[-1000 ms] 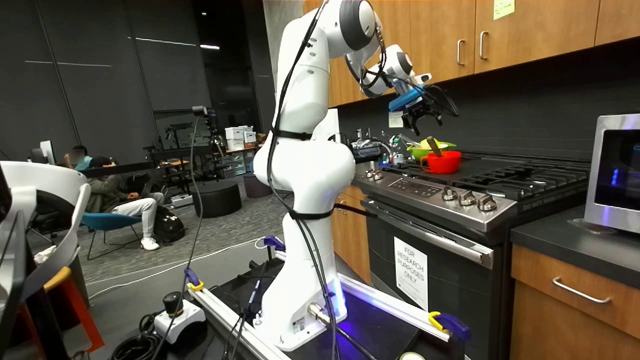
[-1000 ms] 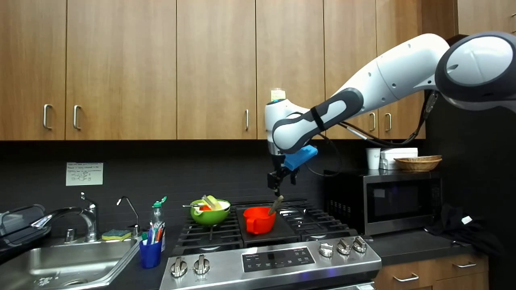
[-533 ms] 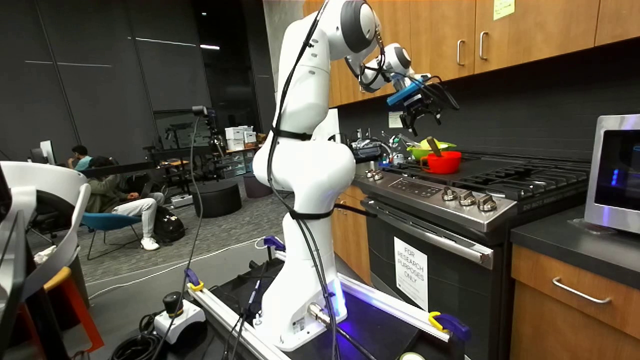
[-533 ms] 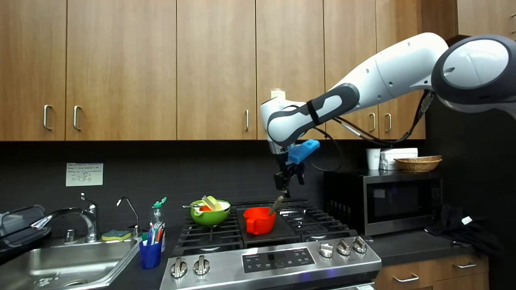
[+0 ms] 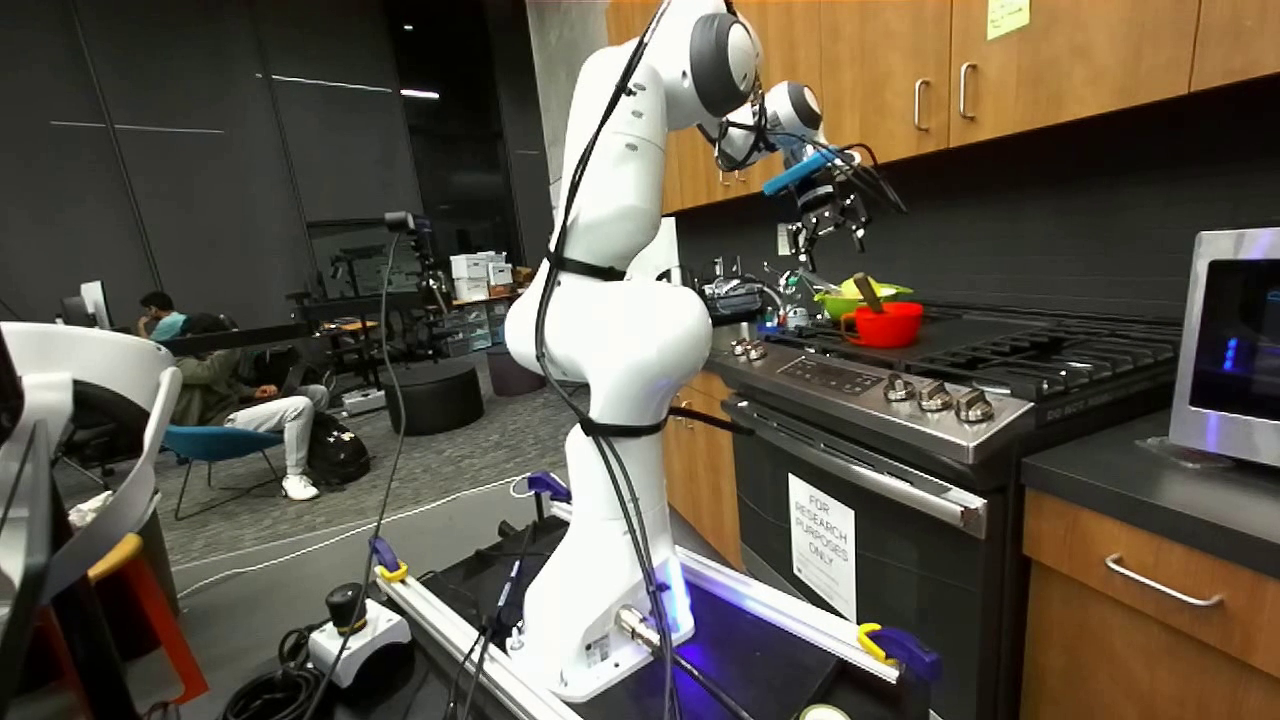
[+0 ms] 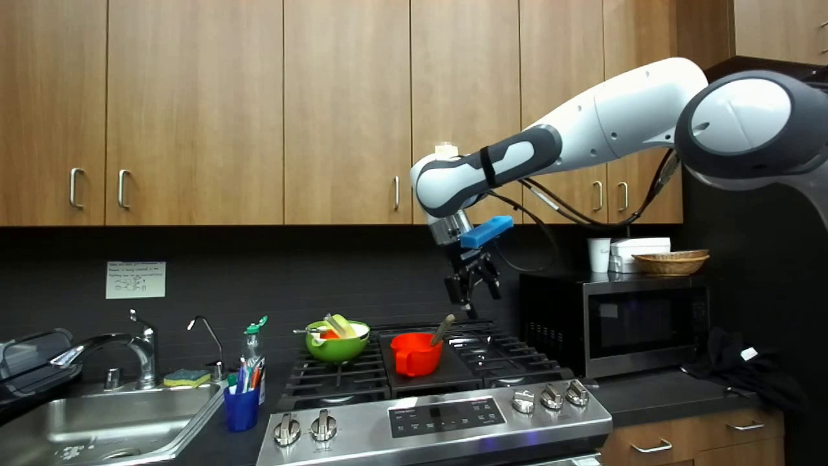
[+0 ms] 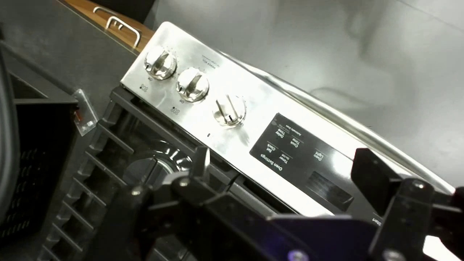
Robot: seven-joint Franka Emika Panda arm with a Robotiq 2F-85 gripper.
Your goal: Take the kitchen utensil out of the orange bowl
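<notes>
The orange bowl (image 5: pixel 890 326) is bright red-orange with a side handle and sits on the stove; it also shows in an exterior view (image 6: pixel 416 356). The kitchen utensil (image 6: pixel 442 329) stands tilted in it, its brownish handle sticking out above the rim; the handle also shows in an exterior view (image 5: pixel 867 293). Its lower end is hidden in the bowl. My gripper (image 5: pixel 833 252) is open and empty in the air above the stove, higher than the handle and apart from it; it also shows in an exterior view (image 6: pixel 484 304). In the wrist view the open fingers (image 7: pixel 282 159) frame the stove's control panel; bowl and utensil are out of view.
A green bowl (image 6: pixel 336 350) holding several items stands on the stove (image 6: pixel 453 424) beside the orange bowl. A microwave (image 6: pixel 640 323) stands on the counter to the right. Wooden cabinets (image 6: pixel 346 116) hang overhead. A sink (image 6: pixel 136 417) and blue cup (image 6: pixel 241 409) are at the left.
My gripper has shifted right in one exterior view and left in the other, tilting as it moved, away from above the utensil. The bowl and utensil have not moved.
</notes>
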